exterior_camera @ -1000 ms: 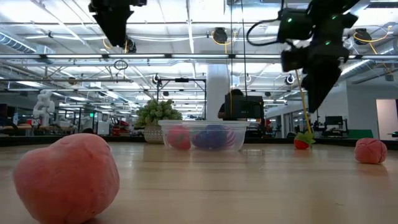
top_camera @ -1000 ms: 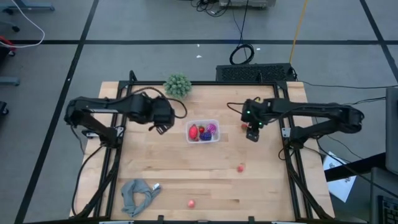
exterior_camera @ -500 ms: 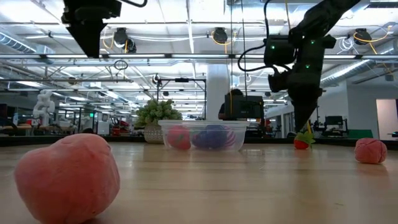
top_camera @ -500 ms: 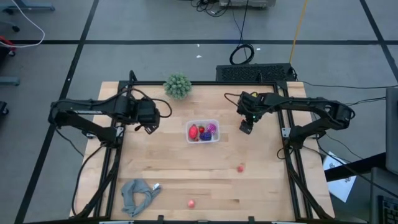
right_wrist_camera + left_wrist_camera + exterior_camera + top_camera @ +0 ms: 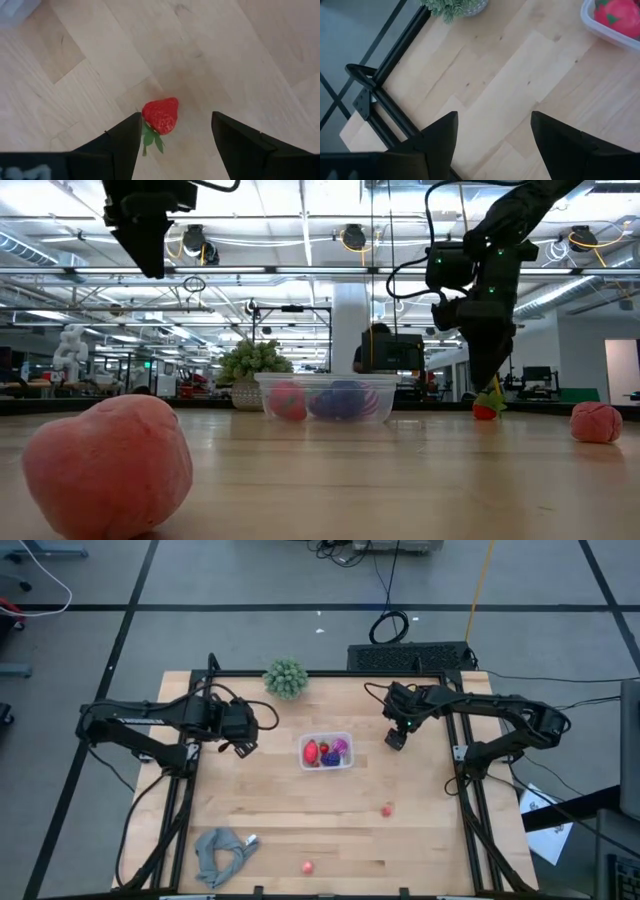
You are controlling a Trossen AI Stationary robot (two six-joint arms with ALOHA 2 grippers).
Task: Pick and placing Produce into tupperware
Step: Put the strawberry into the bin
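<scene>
I have the right gripper (image 5: 172, 131) hanging over the strawberry (image 5: 161, 115), which lies on the bare worktop (image 5: 270, 815) just right of the tupperware (image 5: 326, 751), apart from it. To do this pick well, I judge I should come straight down with the berry centred between the 2 fingers (image 5: 120, 142), stop short of scraping the wood, and close on the red body, not on the green leaves, which point toward the wrist and would likely slip. In the wrist view the berry sits nearer 1 finger than the other, so a small sideways correction before descending looks wise. These fingers stand spread wide, with a clear gap on only one side of the berry, holding and touching nothing. The tupperware already holds several pieces, red, magenta and purple. 2 more pinkish pieces (image 5: 386, 809) lie on the worktop nearer the front edge, well apart from the container. The left gripper (image 5: 492, 131) waits above the worktop to the container's left, its fingers parted about halfway and empty. A green bushy ball (image 5: 285, 677) and a grey cloth (image 5: 222, 851) sit clear of the work.
</scene>
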